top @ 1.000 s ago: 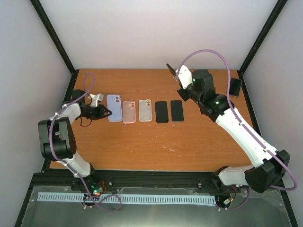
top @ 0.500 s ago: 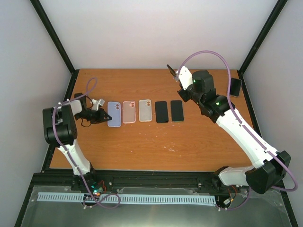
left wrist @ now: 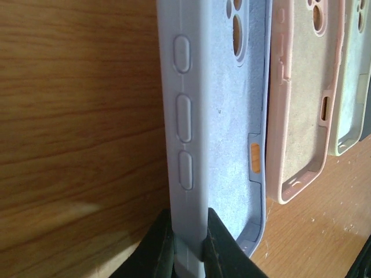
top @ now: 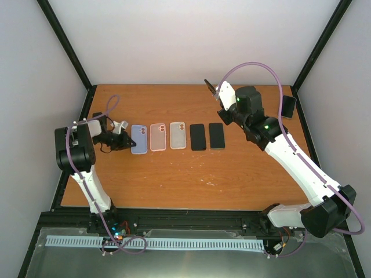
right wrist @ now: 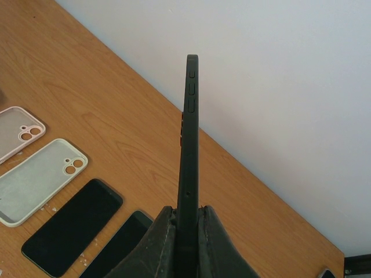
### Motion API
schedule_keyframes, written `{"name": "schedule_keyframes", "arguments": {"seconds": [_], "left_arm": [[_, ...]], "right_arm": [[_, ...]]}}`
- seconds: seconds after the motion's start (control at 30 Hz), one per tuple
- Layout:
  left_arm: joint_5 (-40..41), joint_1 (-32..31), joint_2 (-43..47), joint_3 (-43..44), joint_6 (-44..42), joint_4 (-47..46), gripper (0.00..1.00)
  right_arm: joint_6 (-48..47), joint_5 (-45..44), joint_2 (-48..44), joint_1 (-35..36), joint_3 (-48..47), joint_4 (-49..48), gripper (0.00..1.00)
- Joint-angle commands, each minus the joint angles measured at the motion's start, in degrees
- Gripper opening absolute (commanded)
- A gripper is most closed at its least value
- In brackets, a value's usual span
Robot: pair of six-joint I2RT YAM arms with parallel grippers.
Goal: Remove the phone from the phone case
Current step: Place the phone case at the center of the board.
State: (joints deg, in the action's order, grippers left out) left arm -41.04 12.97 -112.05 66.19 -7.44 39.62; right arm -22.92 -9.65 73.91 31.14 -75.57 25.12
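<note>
Two things differ from a second ago: the left arm has moved its elbow forward toward the table's (top: 191, 174) far side, and the blue case (top: 138, 139) has shifted slightly nearer. Its lining shows bare, so that case looks already emptied and is just being set down. The left gripper (top: 123, 141) lies low, pinching the case's side wall. The right gripper (top: 215, 91) has not moved, raised over the far side and clamped on a black phone (right wrist: 190, 133) held edge-on; I cannot tell whether it is cased
</note>
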Motion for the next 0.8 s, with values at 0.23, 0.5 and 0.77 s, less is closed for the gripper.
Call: {"name": "schedule_keyframes", "arguments": {"seconds": [0.23, 0.5, 0.77], "left_arm": [[8.85, 0.39, -2.28, 2.03, 2.62, -3.28, 0.18], [12.44, 0.4, -0.62, 1.96, 5.8, -3.84, 0.38], [13.54, 0.43, 3.56, 3.02, 8.46, -3.69, 0.56]], "right_arm": [[0.05, -0.17, -1.53, -0.2, 0.38, -2.89, 0.03], [-0.34, -0.36, -1.9, -0.2, 0.34, -2.8, 0.03], [-1.44, -0.73, -2.12, -0.2, -0.21, -2.89, 0.03]]}}
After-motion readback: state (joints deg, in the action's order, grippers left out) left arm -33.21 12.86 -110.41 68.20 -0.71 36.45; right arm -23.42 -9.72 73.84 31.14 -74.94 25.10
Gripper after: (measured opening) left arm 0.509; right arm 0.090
